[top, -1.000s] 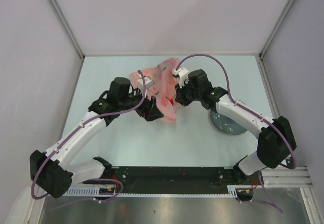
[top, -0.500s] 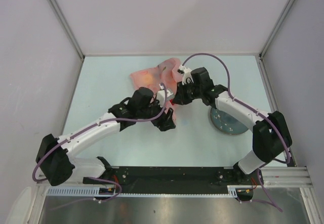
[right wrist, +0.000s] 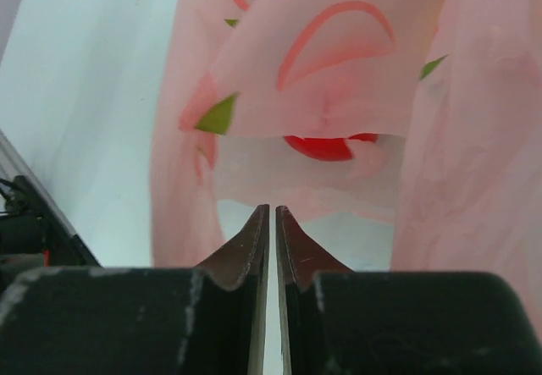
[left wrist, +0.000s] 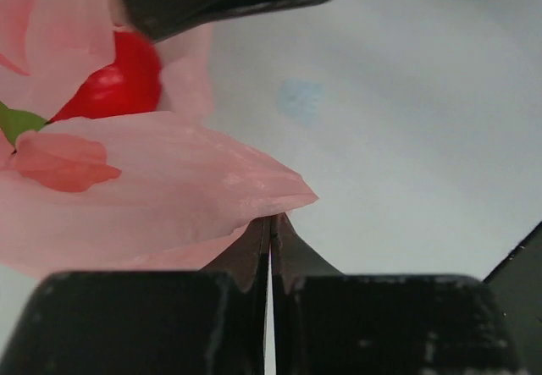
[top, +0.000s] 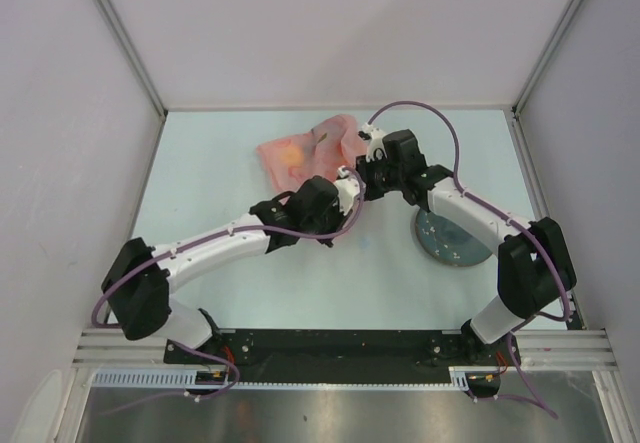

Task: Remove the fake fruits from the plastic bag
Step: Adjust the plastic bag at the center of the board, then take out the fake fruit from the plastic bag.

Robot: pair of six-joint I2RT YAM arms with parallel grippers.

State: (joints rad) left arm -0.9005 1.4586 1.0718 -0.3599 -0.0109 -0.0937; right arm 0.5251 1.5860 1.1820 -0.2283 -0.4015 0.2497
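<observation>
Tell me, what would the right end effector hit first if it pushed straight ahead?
Probably the bag, its thin film just ahead, with the apple right behind it; depth is unclear.

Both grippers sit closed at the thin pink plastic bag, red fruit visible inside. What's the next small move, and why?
The left gripper looks shut on the edge of the thin, crinkled pink plastic bag, and the glossy red apple lies under film. So probably raise that gripper slightly, away from the right gripper, to spread the bag's mouth.
</observation>
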